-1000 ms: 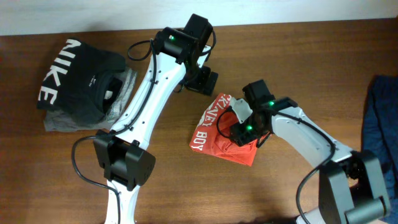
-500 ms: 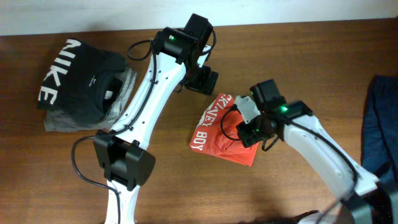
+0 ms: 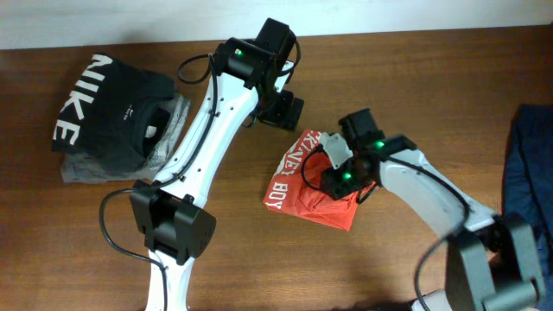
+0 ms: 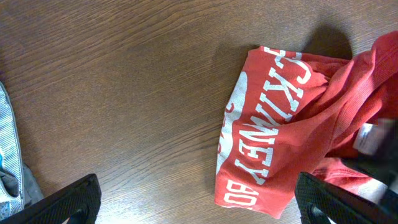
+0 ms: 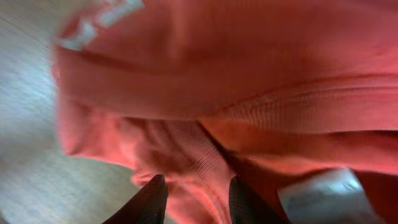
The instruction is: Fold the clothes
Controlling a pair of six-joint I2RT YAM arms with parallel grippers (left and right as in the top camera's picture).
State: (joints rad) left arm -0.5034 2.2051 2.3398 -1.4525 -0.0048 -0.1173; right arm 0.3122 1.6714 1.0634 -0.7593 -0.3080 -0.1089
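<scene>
The clothes [image 3: 298, 177], a red-orange T-shirt with white lettering, lie bunched into a small heap at the table's middle. My right gripper [image 3: 333, 180] is down on the heap's right side. In the right wrist view its jaws [image 5: 199, 194] stand partly apart, open, with a ribbed fold of the clothes [image 5: 217, 74] lying between them and a white tag [image 5: 317, 193] to the right. My left gripper [image 3: 283, 112] hovers above and behind the heap, wide open and holding nothing. In its own view the gripper [image 4: 199, 205] straddles bare wood and the lower corner of the clothes [image 4: 267, 137].
A black NIKE garment [image 3: 108, 108] sits on a grey garment [image 3: 86, 168] at the far left. Dark blue cloth [image 3: 529, 164] hangs in at the right edge. A striped blue cloth [image 4: 7, 155] shows at the left edge of the left wrist view.
The right arm swung a little right and up, then came back down onto the shirt's right side. The left arm and the heap look unchanged.
</scene>
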